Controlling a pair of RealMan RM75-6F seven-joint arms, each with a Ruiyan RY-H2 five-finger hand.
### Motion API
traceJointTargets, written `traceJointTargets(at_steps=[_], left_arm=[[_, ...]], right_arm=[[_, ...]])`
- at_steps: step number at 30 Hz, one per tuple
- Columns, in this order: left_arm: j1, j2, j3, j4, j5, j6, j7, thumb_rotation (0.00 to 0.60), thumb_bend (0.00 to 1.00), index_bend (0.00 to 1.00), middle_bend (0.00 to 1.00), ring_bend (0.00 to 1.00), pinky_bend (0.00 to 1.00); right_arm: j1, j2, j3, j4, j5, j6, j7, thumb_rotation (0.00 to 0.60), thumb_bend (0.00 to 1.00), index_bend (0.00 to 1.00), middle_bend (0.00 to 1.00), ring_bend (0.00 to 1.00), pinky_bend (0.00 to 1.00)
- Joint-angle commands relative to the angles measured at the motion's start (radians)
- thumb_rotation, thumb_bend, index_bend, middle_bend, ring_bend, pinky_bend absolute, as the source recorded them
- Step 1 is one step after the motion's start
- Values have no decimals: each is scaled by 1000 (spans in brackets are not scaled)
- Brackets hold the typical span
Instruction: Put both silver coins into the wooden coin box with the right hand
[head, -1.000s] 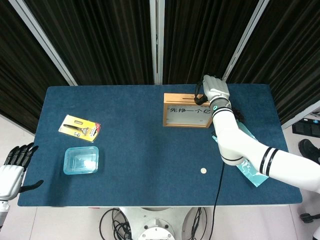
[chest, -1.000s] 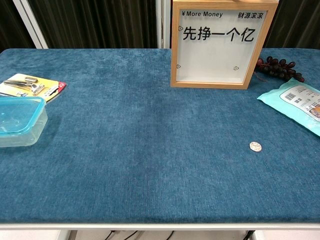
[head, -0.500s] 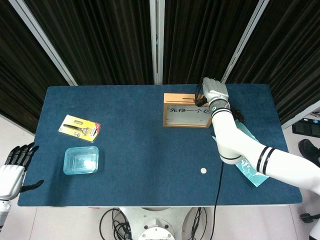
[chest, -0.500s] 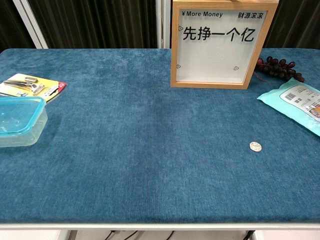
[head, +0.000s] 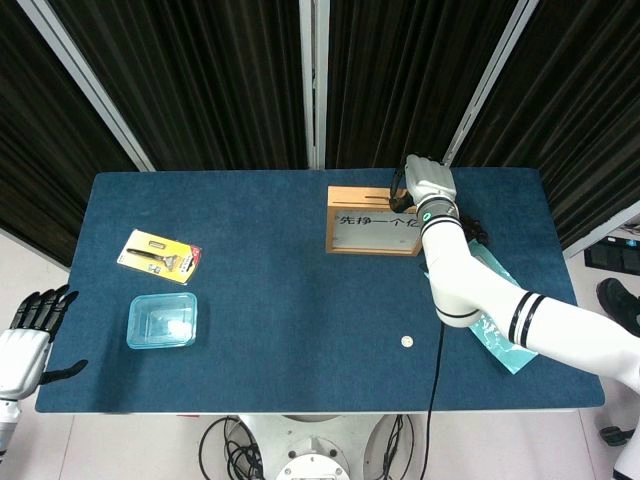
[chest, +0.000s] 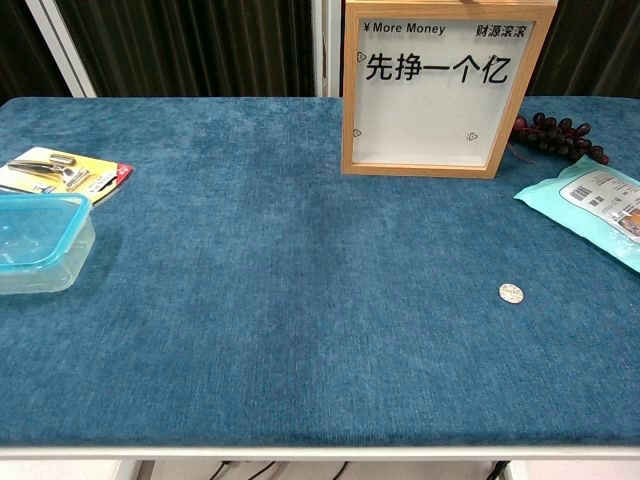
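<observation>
The right hand (head: 428, 182) is hovering over the upright wooden coin box (head: 374, 220), its grip impossible to tell, while one silver coin (head: 407, 342) is lying on the blue bench (head: 280, 290).

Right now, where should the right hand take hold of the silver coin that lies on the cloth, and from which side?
The silver coin lies flat on the blue cloth, apart from the teal packet. Probably best to come straight down and pinch its rim at two opposite edges; its flat pose offers no side face.

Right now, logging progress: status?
Right robot hand over wooden coin box top. One silver coin on table. Left robot hand idle, open.
</observation>
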Motion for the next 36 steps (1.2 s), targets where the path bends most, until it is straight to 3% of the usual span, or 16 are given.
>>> traceJointTargets(at_steps=[1, 5, 7, 15, 18, 30, 33, 36], left_arm=[[0, 0, 0, 1, -1, -1, 0, 600, 47, 0, 0, 0, 0], [-1, -1, -1, 2, -3, -5, 0, 600, 47, 0, 0, 0, 0], [-2, -1, -1, 2, -4, -5, 0, 600, 47, 0, 0, 0, 0], [-2, 1, -2, 1, -7, -7, 3, 600, 46, 0, 0, 0, 0], [-2, -1, -2, 2, -8, -9, 4, 600, 47, 0, 0, 0, 0], [-1, 2, -2, -7, -6, -6, 12, 600, 47, 0, 0, 0, 0], [0, 0, -2, -6, -7, -3, 11, 600, 46, 0, 0, 0, 0], [3, -1, -3, -3, -11, -2, 7, 600, 46, 0, 0, 0, 0]], right_arm=[[-1, -5, -2, 1, -8, 2, -5, 600, 492, 738, 95, 0, 0], [-4, -16, 0, 6, -13, 0, -3, 600, 491, 730, 95, 0, 0], [-7, -20, -1, 8, -15, -6, -6, 600, 490, 677, 85, 0, 0], [-39, -18, 7, 2, -89, -41, 44, 600, 477, 112, 6, 0, 0], [-50, -12, 6, -6, -117, -53, 64, 600, 477, 12, 0, 0, 0], [-110, 56, 9, -101, -261, -81, 190, 600, 475, 0, 0, 0, 0], [-158, 94, 14, -173, -385, -66, 248, 600, 463, 0, 0, 0, 0], [-259, 149, 12, -310, -624, -21, 337, 600, 438, 0, 0, 0, 0]])
